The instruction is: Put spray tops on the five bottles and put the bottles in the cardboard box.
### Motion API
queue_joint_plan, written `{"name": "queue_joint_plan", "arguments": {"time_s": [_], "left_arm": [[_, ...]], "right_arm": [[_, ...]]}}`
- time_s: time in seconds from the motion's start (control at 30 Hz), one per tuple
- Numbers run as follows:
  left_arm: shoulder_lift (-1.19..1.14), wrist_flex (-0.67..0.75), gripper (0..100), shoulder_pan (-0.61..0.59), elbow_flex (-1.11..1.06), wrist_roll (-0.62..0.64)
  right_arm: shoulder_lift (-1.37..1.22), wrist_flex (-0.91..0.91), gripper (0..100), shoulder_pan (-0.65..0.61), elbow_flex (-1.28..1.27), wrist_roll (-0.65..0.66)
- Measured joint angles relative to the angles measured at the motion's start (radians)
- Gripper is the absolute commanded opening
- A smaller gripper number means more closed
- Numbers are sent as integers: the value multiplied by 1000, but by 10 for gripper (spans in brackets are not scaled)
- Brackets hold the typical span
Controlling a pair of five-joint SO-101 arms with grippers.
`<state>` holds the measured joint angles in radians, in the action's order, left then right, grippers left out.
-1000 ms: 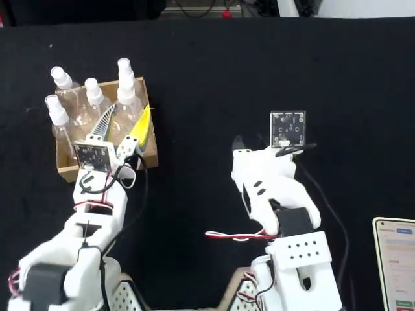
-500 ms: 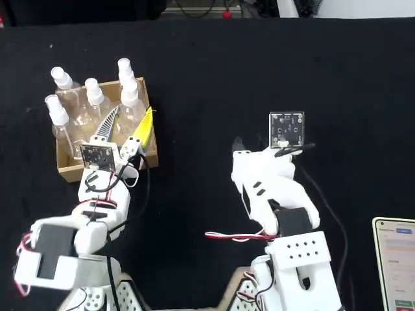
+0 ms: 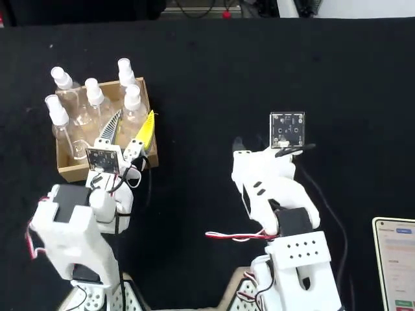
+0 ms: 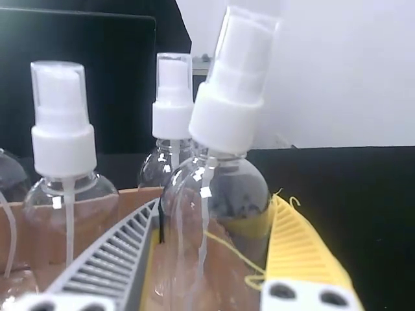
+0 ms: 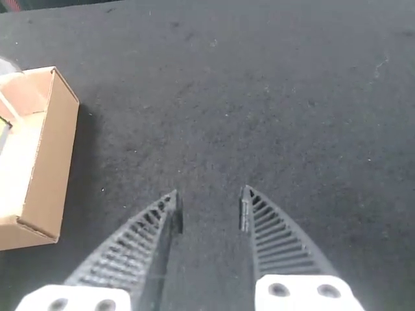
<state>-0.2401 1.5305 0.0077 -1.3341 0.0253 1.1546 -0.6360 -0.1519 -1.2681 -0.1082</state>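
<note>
The cardboard box [image 3: 153, 154] stands at the table's left and holds several clear bottles with white spray tops [image 3: 94, 94]. My left gripper [image 3: 134, 118] reaches over the box's near wall. Its grey and yellow fingers press the sides of the tilted bottle [image 3: 133, 102] at the box's right side. In the left wrist view that bottle [image 4: 230, 103] leans between the fingers of my left gripper [image 4: 217, 207], with two more bottles [image 4: 61, 142] behind it. My right gripper [image 5: 209, 207] stands open over bare black table near the middle [image 3: 249, 144]. The box [image 5: 45, 149] lies off to its side.
A phone [image 3: 394, 259] lies at the table's near right edge. The black cloth [image 3: 272, 71] spreads wide across the middle, the far side and the right.
My left arm has come down. The bottle between its fingers has come down with it. The right arm has not moved.
</note>
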Motion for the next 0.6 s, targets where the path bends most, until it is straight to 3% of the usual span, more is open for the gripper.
{"name": "queue_joint_plan", "arguments": {"time_s": [0.2, 0.6], "left_arm": [[-121, 87, 170, -2, 35, 0], [-160, 95, 175, -2, 44, 0]], "right_arm": [[0, 0, 142, 3, 0, 0], [0, 0, 143, 3, 0, 0]]}}
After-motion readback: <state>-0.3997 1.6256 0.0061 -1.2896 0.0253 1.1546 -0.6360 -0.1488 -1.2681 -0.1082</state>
